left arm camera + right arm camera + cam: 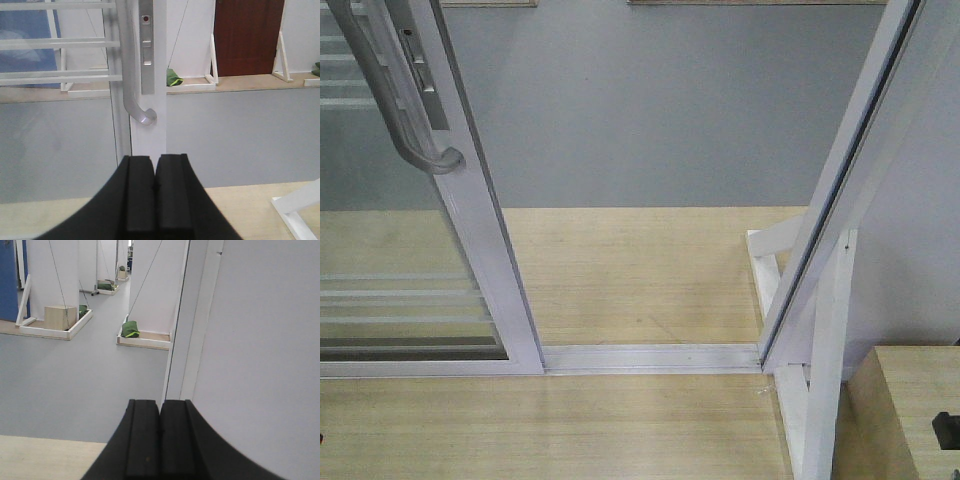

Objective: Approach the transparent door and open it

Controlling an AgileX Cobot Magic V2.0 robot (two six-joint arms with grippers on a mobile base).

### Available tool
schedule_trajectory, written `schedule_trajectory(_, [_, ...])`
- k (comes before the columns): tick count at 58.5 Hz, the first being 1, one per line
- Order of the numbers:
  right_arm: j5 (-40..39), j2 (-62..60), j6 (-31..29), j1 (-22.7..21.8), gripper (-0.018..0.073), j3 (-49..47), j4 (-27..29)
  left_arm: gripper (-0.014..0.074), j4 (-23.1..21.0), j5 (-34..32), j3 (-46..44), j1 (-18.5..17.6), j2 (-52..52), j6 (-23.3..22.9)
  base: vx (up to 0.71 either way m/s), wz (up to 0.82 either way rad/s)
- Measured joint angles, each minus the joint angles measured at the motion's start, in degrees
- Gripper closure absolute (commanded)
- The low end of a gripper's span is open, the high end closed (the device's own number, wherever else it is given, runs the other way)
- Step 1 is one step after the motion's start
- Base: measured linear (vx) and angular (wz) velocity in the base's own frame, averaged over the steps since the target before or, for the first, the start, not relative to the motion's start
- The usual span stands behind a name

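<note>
At the bottom of each wrist view, the left gripper (155, 195) and the right gripper (160, 440) have their black pads pressed together with nothing between them. At twelve o'clock from the left gripper stands the white stile of the transparent door (147, 75), its curved grey handle (131, 85) ending just above. In the front view that door (470, 220) sits at nine o'clock, with wooden floor (640, 280) and a white threshold rail (650, 357) stretching toward the slanted white post (840, 190) at three o'clock.

Test hall: mock white partition walls (55, 275), sandbag-weighted plywood bases (145, 340).
</note>
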Motion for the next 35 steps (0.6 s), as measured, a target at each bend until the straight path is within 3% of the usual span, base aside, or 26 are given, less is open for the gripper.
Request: schedule_trajectory(35, [1.1,0.0,0.0,0.0,0.0565,0.0,0.0,0.0603,0.0,0.0,0.0,0.0,0.0,0.0,0.0,0.0])
